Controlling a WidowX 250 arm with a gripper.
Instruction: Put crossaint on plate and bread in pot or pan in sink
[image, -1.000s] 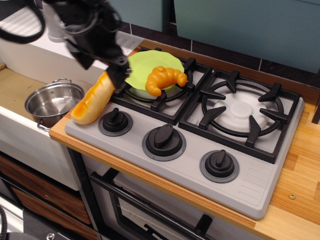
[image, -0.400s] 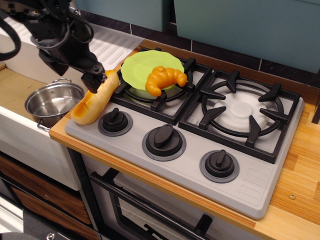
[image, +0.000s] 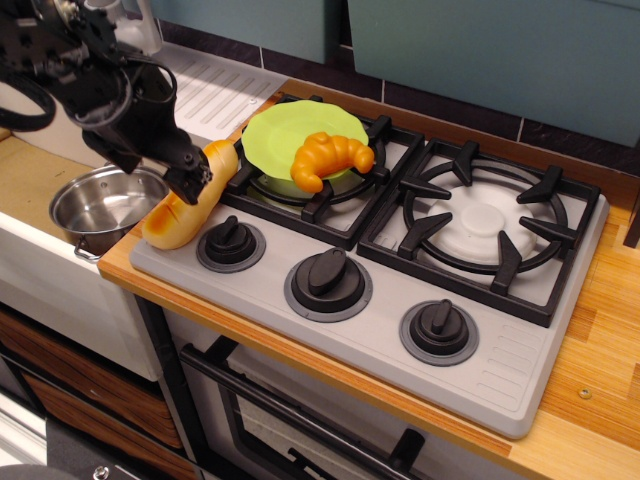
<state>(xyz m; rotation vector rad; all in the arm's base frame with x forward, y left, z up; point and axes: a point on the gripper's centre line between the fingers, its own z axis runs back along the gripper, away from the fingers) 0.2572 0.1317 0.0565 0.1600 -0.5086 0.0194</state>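
Reaching for bread (image: 189, 203) beside pot (image: 103, 207), black tool (image: 192, 181)

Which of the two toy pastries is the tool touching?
The bread, the long straight loaf at the stove's left front corner. The tool is at its middle; the curved crossaint lies apart on the green plate.

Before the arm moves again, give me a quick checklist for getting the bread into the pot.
1. Crossaint on the plate: ok.
2. Gripper at the bread: ok, at its left side near mid-length.
3. Jaws closed on the loaf: not ok, they are open.
4. Bread off the stove: not ok, its cut end rests at the front left corner.
5. Pot in the sink, upright and empty: ok.
6. Open path from loaf to pot: ok, nothing lies between.
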